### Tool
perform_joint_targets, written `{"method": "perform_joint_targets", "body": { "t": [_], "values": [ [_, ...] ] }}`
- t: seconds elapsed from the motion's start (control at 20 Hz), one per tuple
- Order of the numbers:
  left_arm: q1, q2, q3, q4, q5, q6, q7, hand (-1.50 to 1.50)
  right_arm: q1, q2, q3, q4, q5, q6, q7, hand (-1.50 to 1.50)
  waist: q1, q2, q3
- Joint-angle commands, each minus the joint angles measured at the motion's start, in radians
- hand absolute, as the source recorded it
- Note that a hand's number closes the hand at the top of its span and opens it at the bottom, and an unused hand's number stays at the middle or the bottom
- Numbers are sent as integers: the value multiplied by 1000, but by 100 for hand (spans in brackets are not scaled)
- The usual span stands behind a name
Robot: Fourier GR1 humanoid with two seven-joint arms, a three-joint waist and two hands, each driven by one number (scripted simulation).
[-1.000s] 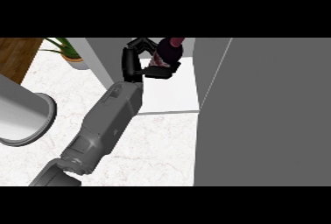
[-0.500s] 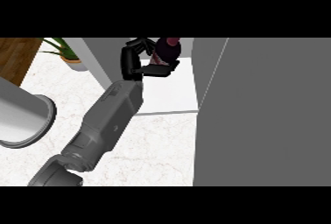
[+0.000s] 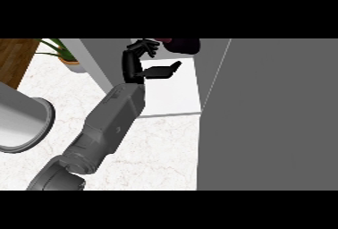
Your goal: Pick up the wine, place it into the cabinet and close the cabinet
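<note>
wine (image 3: 183,44) inside cabinet (image 3: 173,89), plant (image 3: 65,53) left

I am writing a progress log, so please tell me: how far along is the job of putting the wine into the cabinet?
Not surely done: the wine bottle is tipped over at the back of the cabinet. In hand: the hand has opened beside the bottle, fingers no longer curled round it as they were a moment ago. Left: withdraw the arm and swing the grey cabinet door shut; it is open now.

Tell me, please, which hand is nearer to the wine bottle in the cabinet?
Left. The left hand is inside the cabinet, just to the left of the wine bottle, with its fingers open beside it. The right hand is not in view.
</note>
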State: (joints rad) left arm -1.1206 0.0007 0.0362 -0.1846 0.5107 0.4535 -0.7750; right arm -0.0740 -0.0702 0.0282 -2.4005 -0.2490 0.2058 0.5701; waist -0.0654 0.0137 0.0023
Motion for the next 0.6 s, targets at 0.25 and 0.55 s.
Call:
{"method": "perform_joint_targets", "body": {
  "t": [0.25,0.55],
  "values": [
    [37,29,6,73,-27,11,-10,-150,33,-7,-26,-73,-44,2,4,-150,8,4,-3],
    [8,12,-6,105,-55,80,-2,-150,-10,0,-2,-30,-10,1,-17,-150,-1,11,-3]
  ]
}}
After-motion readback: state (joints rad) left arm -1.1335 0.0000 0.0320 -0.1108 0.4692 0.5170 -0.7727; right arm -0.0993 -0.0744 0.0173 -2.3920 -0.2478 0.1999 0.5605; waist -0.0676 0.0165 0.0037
